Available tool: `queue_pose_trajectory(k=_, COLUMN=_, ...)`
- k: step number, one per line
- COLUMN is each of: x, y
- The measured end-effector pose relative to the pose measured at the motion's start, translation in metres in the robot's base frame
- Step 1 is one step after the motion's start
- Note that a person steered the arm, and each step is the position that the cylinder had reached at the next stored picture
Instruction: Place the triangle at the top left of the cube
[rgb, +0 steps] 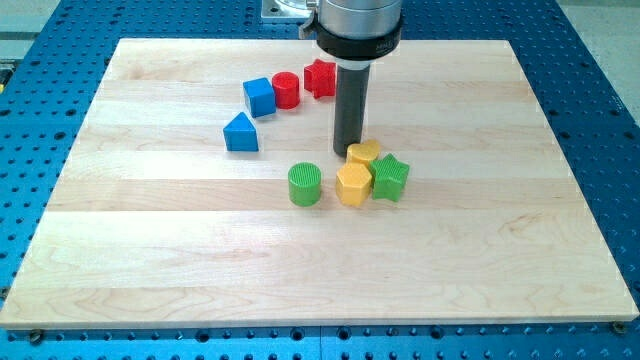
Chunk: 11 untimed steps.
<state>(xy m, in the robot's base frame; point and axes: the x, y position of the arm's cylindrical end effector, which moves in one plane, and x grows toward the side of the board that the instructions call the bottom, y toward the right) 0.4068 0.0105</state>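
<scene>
The blue triangle (240, 133) lies left of the board's middle. The blue cube (259, 96) sits just above and to its right, a small gap between them. My tip (343, 151) rests on the board right of the triangle, touching or nearly touching the upper left of a yellow block (363, 153). The rod rises from it to the arm's dark flange at the view's top.
A red cylinder (286, 90) and a red star-like block (320, 77) sit right of the cube. A green cylinder (305, 184), a yellow hexagon (353, 185) and a green star (390, 177) cluster below my tip. The wooden board (120, 260) lies on a blue perforated table.
</scene>
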Motion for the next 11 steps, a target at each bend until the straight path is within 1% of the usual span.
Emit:
queue_pose_trajectory(k=1, x=0.015, y=-0.123)
queue_pose_trajectory(k=2, x=0.063, y=-0.077)
queue_pose_trajectory(k=3, x=0.064, y=-0.022)
queue_pose_trajectory(k=4, x=0.062, y=-0.02)
queue_pose_trajectory(k=5, x=0.089, y=-0.118)
queue_pose_trajectory(k=6, x=0.041, y=-0.214)
queue_pose_trajectory(k=7, x=0.008, y=-0.2)
queue_pose_trajectory(k=8, x=-0.021, y=-0.158)
queue_pose_trajectory(k=9, x=-0.045, y=-0.145)
queue_pose_trajectory(k=10, x=-0.064, y=-0.145)
queue_pose_trajectory(k=11, x=-0.071, y=-0.109)
